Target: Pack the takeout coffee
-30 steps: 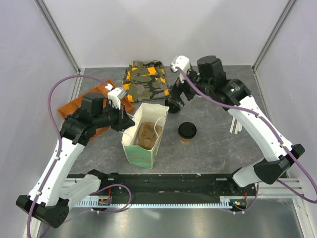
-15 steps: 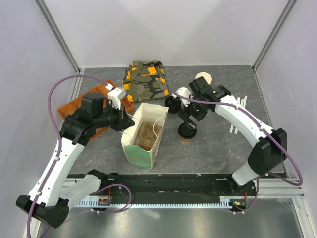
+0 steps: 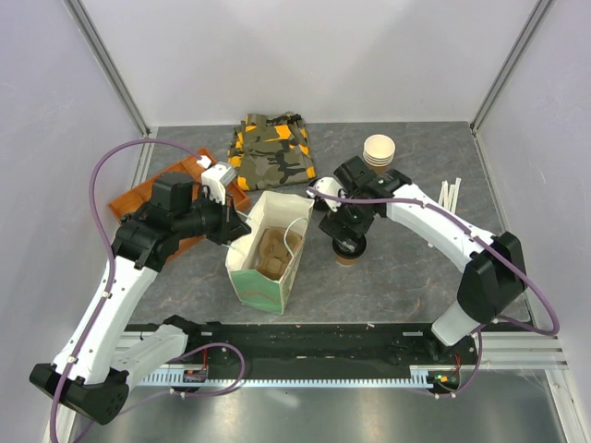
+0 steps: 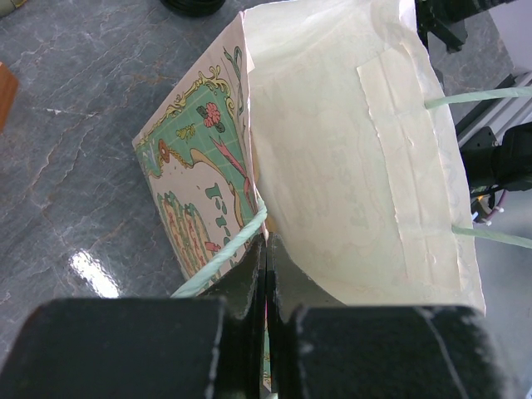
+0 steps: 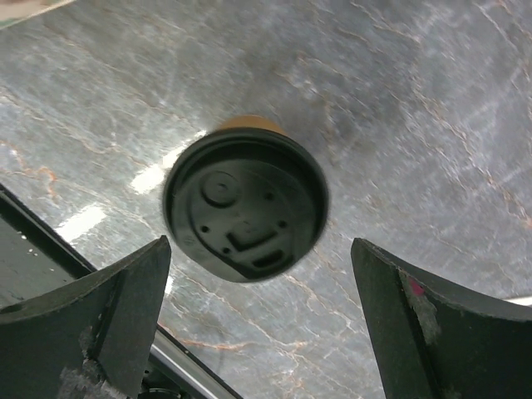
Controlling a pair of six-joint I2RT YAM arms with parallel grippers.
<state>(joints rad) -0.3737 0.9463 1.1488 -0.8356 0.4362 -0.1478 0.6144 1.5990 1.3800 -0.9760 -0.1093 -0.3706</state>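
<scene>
**Step in hand.** I judge it to be the grasp of the takeout coffee [image 5: 245,208], ahead of the lift into the paper bag [image 4: 199,166].

**Tool state.** My right gripper [image 5: 259,249] is spread to full width and holds nothing; my left gripper [image 4: 264,258] is pressed together, pinching the rim of the paper bag beside a green cord handle, which props the mouth open.

**Procedure, as I judge it.**
- Centre the cup between the fingers [image 5: 125,324] before closing.
- Descend until the pads face the kraft wall below the lid rim, not the lid itself; a grip on the lid alone could pull it off.
- Close gently; a paper cup crushes easily and may spill.
- Lift vertically until the base clears the bag's rim.
- Hold the left pinch steady so that the mouth does not collapse.

**Caution.** A brown item [image 3: 271,254] lies inside the bag; I cannot tell what it is; set the cup down in the free room beside it.

**Position of the work.** The takeout coffee stands upright on the table [image 3: 416,277], lid on, just beside the paper bag on its right. It lies directly under my right gripper, between the two fingers; so far as the views show, it touches neither. In the wrist view it sits nearer the left-hand finger than the other. The stack of lidless cups [image 3: 379,150] stands well apart, beyond my right arm, and is not part of the job.
</scene>
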